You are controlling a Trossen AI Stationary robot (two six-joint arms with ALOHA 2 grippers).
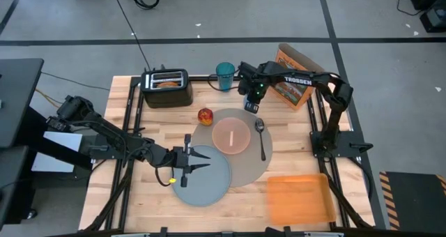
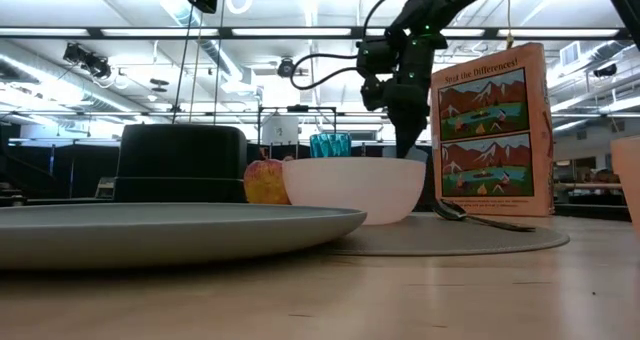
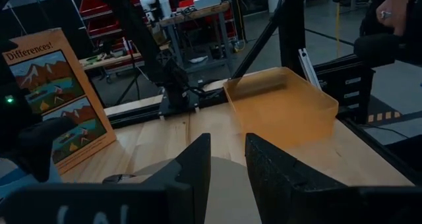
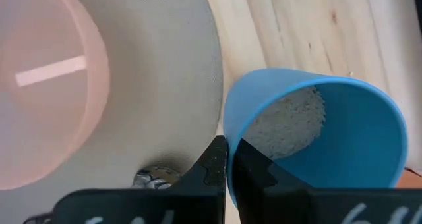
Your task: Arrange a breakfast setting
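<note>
The tan mat [image 1: 240, 164] lies mid-table. On it are the pink bowl [image 1: 231, 134] and the metal spoon [image 1: 261, 136]. The grey-blue plate [image 1: 205, 181] lies flat, its right part over the mat's edge. The apple [image 1: 205, 116] sits at the mat's far left rim. My right gripper [image 1: 251, 108] is at the mat's far edge, shut on the small light-blue cup [image 4: 316, 132]. My left gripper [image 1: 201, 162] is open over the plate's left part, holding nothing. The orange cereal box [image 1: 293, 80] stands at the far right. My right gripper pinches the cup's rim [image 4: 227, 135] with one finger inside the cup and one outside. The fingers point down from above. The cup's mouth faces up toward the wrist. The cup's wall hides its base, so I cannot tell whether it stands on the table.
The black toaster [image 1: 167, 89] stands at the far left with something tan in its slot. A teal glass [image 1: 225, 75] stands beside it at the far edge. The flat orange tray [image 1: 298, 199] lies at the near right. Bare wood shows right of the mat.
</note>
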